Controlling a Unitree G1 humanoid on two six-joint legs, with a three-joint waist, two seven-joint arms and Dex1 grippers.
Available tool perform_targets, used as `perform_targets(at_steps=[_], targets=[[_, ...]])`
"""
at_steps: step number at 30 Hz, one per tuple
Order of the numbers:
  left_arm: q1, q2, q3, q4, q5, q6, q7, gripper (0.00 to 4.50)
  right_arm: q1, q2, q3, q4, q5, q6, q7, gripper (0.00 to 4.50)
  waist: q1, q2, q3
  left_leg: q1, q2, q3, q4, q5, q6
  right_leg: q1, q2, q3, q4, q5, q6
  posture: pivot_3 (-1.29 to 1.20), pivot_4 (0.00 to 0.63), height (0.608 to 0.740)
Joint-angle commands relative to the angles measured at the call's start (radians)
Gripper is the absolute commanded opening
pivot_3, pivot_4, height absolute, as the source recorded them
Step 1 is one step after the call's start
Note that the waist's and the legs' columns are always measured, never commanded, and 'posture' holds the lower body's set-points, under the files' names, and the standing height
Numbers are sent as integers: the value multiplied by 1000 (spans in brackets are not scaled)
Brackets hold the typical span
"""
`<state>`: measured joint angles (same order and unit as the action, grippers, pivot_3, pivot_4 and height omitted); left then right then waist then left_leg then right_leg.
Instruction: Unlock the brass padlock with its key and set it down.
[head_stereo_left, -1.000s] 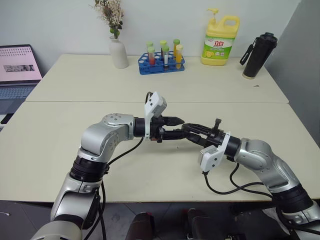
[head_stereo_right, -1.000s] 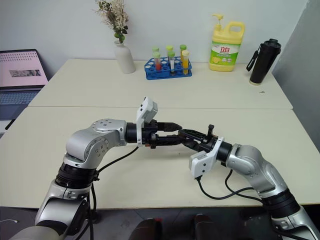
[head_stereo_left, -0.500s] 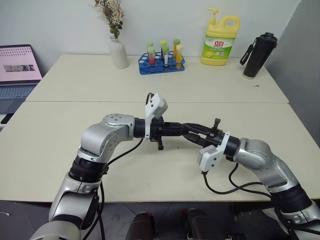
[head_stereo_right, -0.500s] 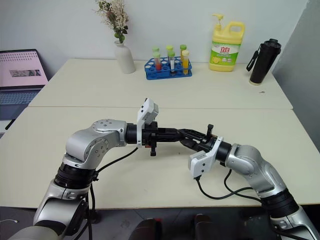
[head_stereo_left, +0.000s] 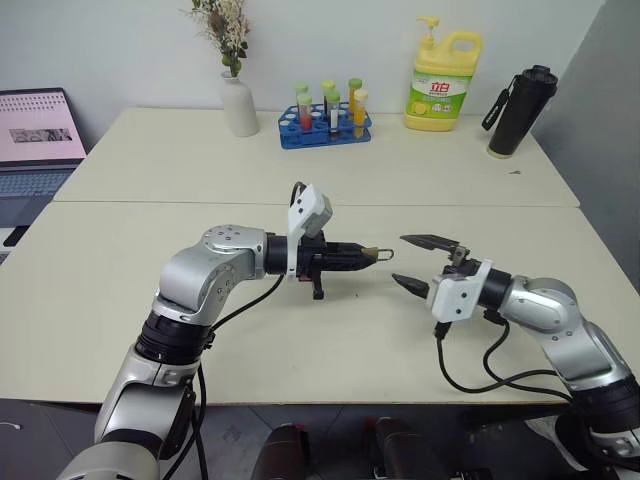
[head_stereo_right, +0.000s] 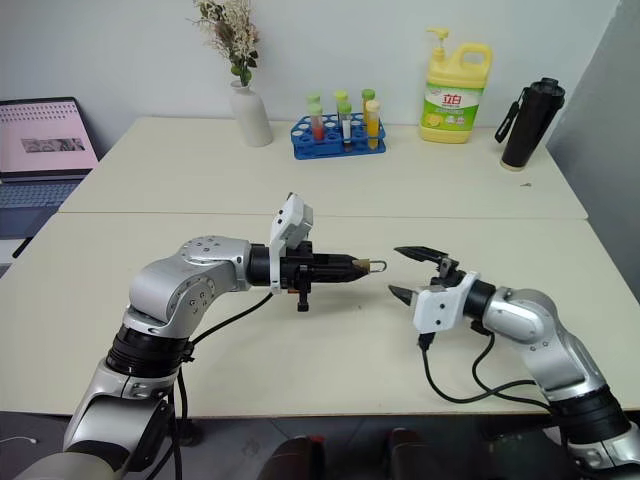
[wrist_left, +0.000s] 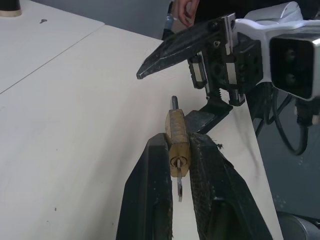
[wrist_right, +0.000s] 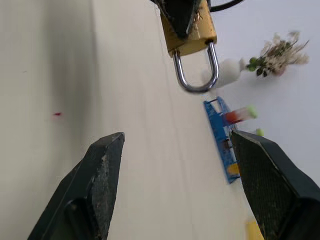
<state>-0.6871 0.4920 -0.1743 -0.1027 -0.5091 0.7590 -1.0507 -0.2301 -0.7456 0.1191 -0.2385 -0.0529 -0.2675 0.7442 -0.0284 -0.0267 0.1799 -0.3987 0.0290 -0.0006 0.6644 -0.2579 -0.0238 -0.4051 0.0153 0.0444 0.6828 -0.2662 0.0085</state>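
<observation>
The little gold padlock (wrist_left: 177, 140), key (wrist_left: 179, 186) stuck in, sat pinched in the left hand (wrist_left: 178, 150), while the right hand (head_stereo_left: 418, 262) gaped wide, empty, nearby.

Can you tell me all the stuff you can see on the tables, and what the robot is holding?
padlock: 1, brass, silver shackle, pinched in left tool above near table
key: 1, silver, in the padlock's keyhole
vase: 1, white, dried flowers, far table left
tube rack: 1, blue, coloured tubes, far table middle
soap jug: 1, yellow, far table
bottle: 1, black, far table right
laptop: 1, pink screen, far left
tables: 2, cream
person's hand: 1, beyond the table
left tool: shut on padlock
right tool: open, apart from padlock
</observation>
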Motion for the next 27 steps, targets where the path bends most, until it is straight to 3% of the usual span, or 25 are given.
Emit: perform_targets(at_steps=[1, 8, 16, 27], targets=[[-27, 6, 0, 5, 3, -32, -22, 164, 31, -25, -53, -161, 230, 170, 90, 2598, 0, 0, 0, 0, 0, 0, 0, 0, 0, 0, 0, 0, 0, 0, 0, 0, 150, 740], [-31, 10, -12, 12, 1, -44, -57, 164, 4, -58, -46, -307, 424, 475, 147, 5, -1, 0, 0, 0, 0, -1, 0, 0, 0, 0, 0, -1, 0, -2, 3, 0, 150, 740], [-3, 29, -23, -50, -18, -29, -93, 164, -106, 21, -40, -305, 483, 637, 114, 0, -1, 0, 0, 0, 0, -1, 0, 0, 0, 0, 1, -1, 0, -2, 3, 0, 150, 740], [15, 44, -16, -91, -34, -19, -119, 164, -143, 16, -25, -185, 422, 565, 195, 0, -1, 0, 0, -1, 0, -1, 0, 0, 0, 0, 0, -1, -1, -2, 4, 0, 150, 740]])
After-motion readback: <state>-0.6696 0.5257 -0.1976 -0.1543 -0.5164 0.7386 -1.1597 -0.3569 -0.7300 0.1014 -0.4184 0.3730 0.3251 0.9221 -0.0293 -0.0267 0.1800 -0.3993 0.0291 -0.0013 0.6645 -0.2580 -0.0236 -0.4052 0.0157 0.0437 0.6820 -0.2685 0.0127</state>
